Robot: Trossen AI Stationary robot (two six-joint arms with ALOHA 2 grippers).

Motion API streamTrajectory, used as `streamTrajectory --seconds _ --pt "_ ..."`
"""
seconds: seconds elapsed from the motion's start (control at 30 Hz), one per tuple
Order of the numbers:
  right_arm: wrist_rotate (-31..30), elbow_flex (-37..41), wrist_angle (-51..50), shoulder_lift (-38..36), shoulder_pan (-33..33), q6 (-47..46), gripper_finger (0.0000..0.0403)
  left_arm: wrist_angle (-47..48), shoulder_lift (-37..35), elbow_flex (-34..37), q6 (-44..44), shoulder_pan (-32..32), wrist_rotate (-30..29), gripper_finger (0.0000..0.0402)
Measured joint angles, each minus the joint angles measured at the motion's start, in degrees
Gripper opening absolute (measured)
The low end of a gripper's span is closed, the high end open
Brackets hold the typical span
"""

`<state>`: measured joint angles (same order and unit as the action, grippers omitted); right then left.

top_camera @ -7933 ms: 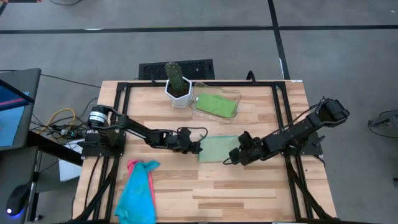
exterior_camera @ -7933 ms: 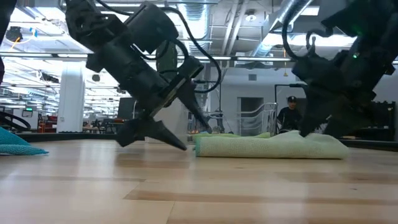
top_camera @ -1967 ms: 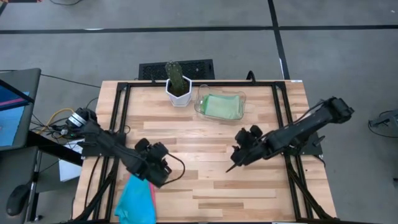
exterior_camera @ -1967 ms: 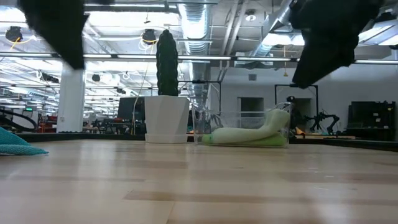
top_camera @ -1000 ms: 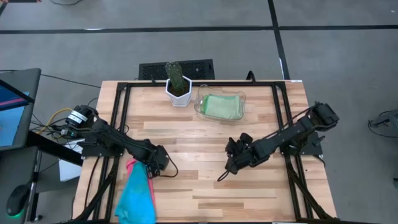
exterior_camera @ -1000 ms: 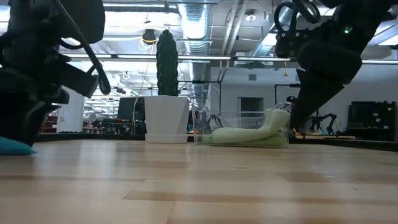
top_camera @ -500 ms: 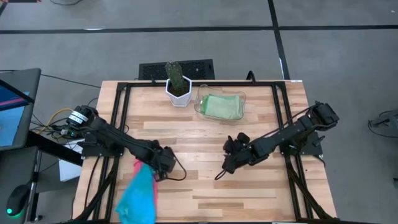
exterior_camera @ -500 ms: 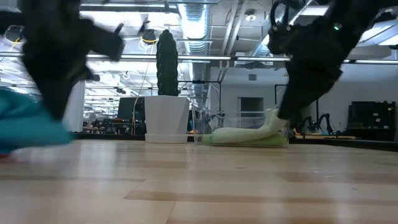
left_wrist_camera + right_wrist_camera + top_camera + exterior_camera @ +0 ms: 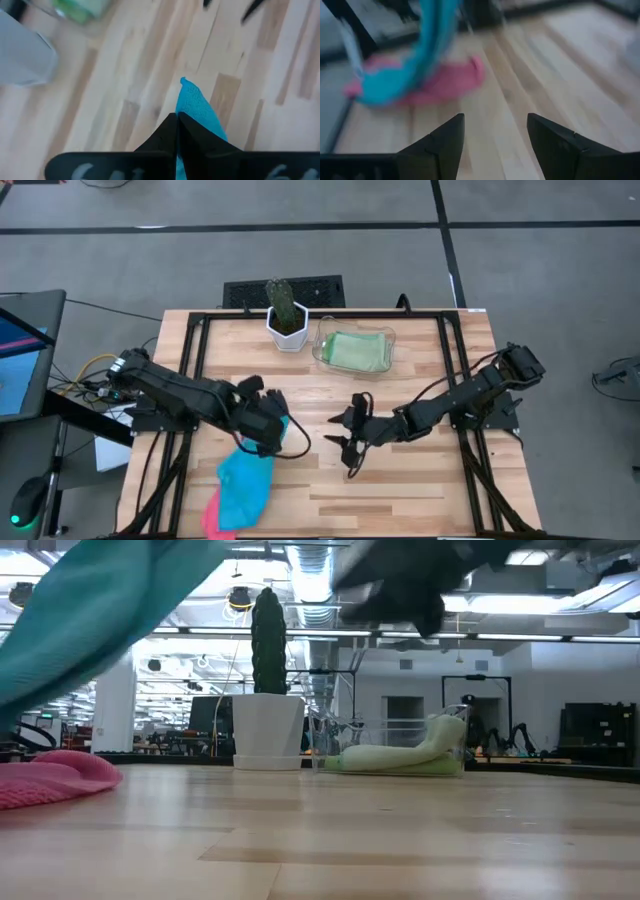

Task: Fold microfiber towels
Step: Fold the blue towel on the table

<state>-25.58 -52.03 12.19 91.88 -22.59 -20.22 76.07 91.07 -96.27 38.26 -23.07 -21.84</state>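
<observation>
Lifting the blue towel (image 9: 247,477) off the pink towel (image 9: 214,513), well in front of the cactus pot (image 9: 285,320), where both lay heaped a second ago: left gripper (image 9: 275,428) now pinching its corner. Waiting beside it, right gripper (image 9: 345,435) spread, empty. Farther back, beside the pot, green towels (image 9: 356,351) folded in the tray (image 9: 322,348).

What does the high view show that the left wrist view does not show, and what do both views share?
Only the high view shows the pink towel under the turquoise one near the table's front edge, the whole cactus pot, and the whole right gripper, open, at mid-table. Only the left wrist view shows the left gripper shut on the turquoise towel from close, one corner sticking out past the fingertips. Both show the turquoise towel, the wooden table, and the clear tray holding a folded green towel.
</observation>
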Motion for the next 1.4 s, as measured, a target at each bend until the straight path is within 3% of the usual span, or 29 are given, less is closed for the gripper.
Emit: streamTrajectory --seconds 0.17,0.33,0.53,0.8,1.1,1.4 --pt "0.2 0.0 10.8 0.4 0.9 5.8 0.0240 1.6 0.0 -7.6 -2.3 0.0 -2.4 0.0000" --pt "0.2 0.0 12.9 0.4 1.9 7.3 0.0240 1.4 0.0 -12.2 -4.3 0.0 -3.0 0.0000" --pt "0.2 0.1 11.9 2.7 3.6 11.0 0.0240 1.4 0.0 -12.9 -4.7 0.0 -3.0 0.0000" --pt "0.8 0.0 17.3 12.8 5.9 18.6 0.0240 1.4 0.0 -12.6 -4.8 0.0 -2.8 0.0000" --pt "11.6 -0.5 27.0 19.3 8.9 21.7 0.0240 1.7 0.0 -12.6 -4.9 0.0 -2.3 0.0000" --pt "15.7 -0.5 26.2 20.0 9.9 29.5 0.0240 3.2 0.0 -12.6 -4.9 0.0 -0.4 0.0000"
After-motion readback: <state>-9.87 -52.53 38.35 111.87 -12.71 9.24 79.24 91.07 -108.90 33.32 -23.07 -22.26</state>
